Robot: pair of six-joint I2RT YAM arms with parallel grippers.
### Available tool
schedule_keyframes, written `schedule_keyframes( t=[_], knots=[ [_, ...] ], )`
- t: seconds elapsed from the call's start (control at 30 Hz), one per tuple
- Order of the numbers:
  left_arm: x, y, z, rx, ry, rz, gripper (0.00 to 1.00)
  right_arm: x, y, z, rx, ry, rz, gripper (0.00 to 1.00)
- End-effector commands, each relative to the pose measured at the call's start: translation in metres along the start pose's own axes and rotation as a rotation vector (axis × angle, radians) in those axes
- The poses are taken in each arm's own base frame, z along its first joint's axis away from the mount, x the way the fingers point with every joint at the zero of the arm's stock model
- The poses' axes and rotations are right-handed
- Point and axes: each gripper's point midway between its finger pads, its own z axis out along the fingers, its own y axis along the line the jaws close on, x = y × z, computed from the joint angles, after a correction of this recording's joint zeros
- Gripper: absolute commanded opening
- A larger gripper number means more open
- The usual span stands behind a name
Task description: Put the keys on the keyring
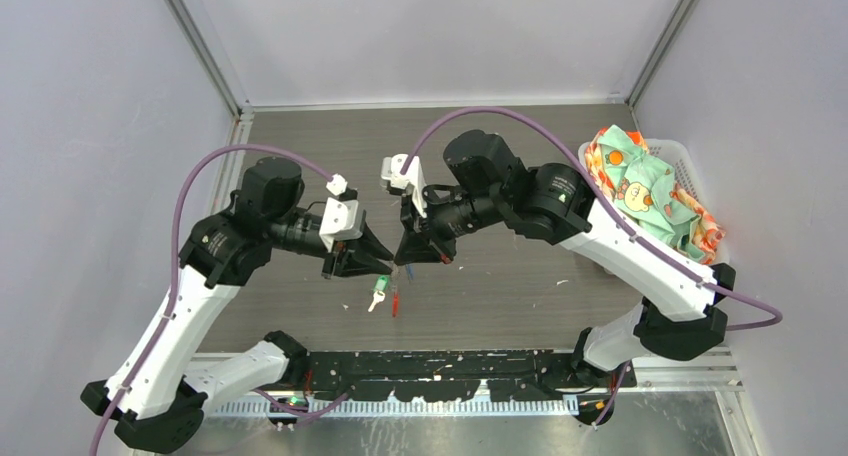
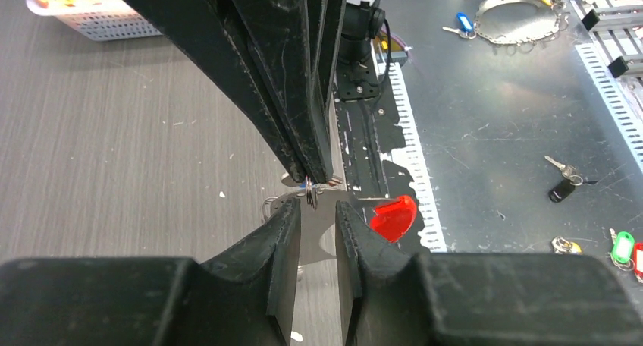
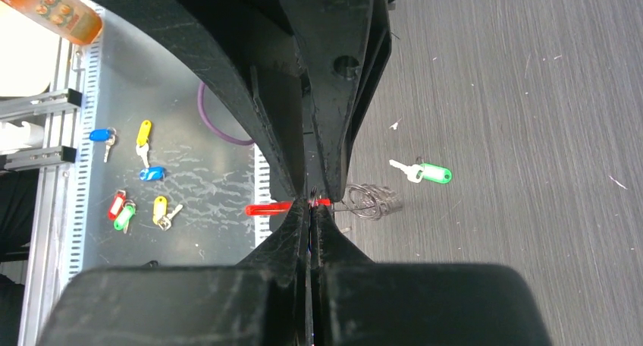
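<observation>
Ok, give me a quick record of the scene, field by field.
right fingers: shut on the keyring
left fingers: slightly apart, tip to tip with the right ones; grip unclear
red tag: beside the pinched spot
green key: flat on the table, not held
basket: far right corner, cloth inside

Robotics lab cell: white panel walls (image 1: 100, 126), aluminium framing (image 1: 200, 46), bench-mounted arms (image 1: 620, 246).

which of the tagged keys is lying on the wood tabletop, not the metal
The green-tagged key, alone on the grey wood tabletop. The other tagged keys, blue, yellow, red and another green, lie on the metal shelf, except a red and a blue one hanging at the gripper tips.
</observation>
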Motion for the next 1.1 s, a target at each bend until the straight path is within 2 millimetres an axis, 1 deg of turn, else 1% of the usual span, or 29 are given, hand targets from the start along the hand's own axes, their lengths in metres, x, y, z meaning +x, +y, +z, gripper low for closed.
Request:
schedule_keyframes(
  t=[0.0, 0.17, 0.23, 0.3, 0.33, 0.43, 0.53, 0.63, 0.73, 0.77, 0.87, 0.97, 1.07],
  knots=[
    [-0.009, -0.004, 0.004, 0.033, -0.036, 0.004, 0.25, -0.017, 0.007, -0.007, -0.027, -0.041, -0.031, 0.01],
    [-0.011, -0.005, 0.004, 0.034, -0.039, 0.001, 0.20, -0.016, 0.006, -0.004, -0.028, -0.030, -0.025, 0.01],
    [-0.009, -0.004, 0.005, 0.031, -0.033, 0.000, 0.13, -0.016, 0.006, -0.003, -0.033, -0.029, -0.025, 0.01],
    [-0.006, -0.001, 0.005, 0.021, -0.024, -0.001, 0.02, -0.017, 0.007, -0.002, -0.040, -0.028, -0.025, 0.01],
    [-0.004, 0.001, 0.006, 0.012, -0.016, -0.003, 0.01, -0.018, 0.008, -0.002, -0.043, -0.033, -0.026, 0.01],
    [0.001, 0.005, 0.006, -0.013, 0.000, -0.004, 0.01, -0.023, 0.011, -0.006, -0.048, -0.063, -0.035, 0.01],
    [0.002, 0.005, 0.004, -0.021, 0.004, -0.003, 0.01, -0.030, 0.015, -0.015, -0.041, -0.117, -0.057, 0.07],
    [0.001, 0.006, 0.004, -0.029, 0.006, -0.008, 0.01, -0.034, 0.012, -0.023, -0.001, -0.169, -0.068, 0.27],
    [-0.005, 0.007, 0.004, -0.040, -0.015, -0.030, 0.01, -0.031, 0.008, -0.031, 0.040, -0.214, -0.083, 0.43],
    [-0.007, 0.007, 0.004, -0.041, -0.026, -0.039, 0.00, -0.029, 0.008, -0.035, 0.052, -0.230, -0.093, 0.47],
    [-0.017, 0.005, 0.005, -0.033, -0.069, -0.068, 0.00, -0.023, 0.007, -0.045, 0.084, -0.279, -0.133, 0.52],
    [-0.032, 0.003, 0.006, -0.022, -0.129, -0.094, 0.00, -0.017, 0.009, -0.051, 0.095, -0.326, -0.199, 0.52],
    [-0.049, -0.001, 0.006, 0.013, -0.194, -0.100, 0.00, -0.019, 0.008, -0.061, 0.136, -0.388, -0.251, 0.52]
  ],
)
